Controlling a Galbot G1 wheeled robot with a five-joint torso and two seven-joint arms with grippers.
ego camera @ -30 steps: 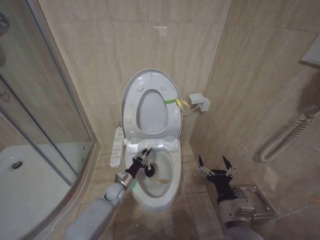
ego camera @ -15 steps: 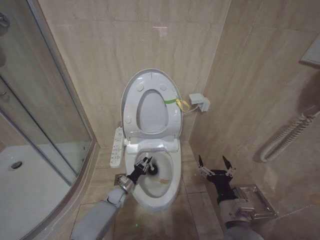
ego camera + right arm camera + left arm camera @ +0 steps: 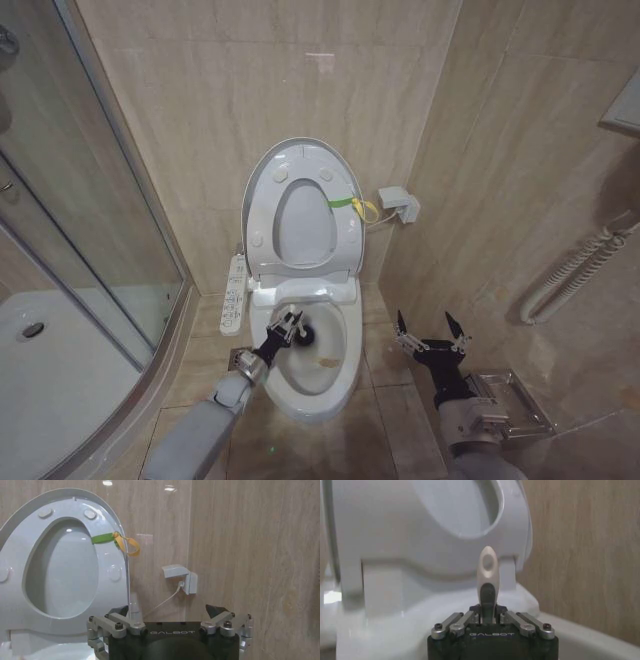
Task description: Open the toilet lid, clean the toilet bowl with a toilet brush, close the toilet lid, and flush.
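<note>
Left gripper [image 3: 289, 326]: fingers clamped on toilet brush [image 3: 487, 578] handle; handle runs straight out from the jaws, dark head down inside toilet bowl [image 3: 338, 370]. Toilet lid [image 3: 262, 178] upright behind. Right gripper [image 3: 430, 332]: fingers apart, idle beside bowl

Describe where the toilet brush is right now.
In the head view, the toilet brush sits in the left pincer, its head inside the toilet bowl, near the back left rim.

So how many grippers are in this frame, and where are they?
2. The left gripper is over the toilet bowl, shut on the toilet brush. The right gripper hangs open beside the bowl, near the wall.
</note>
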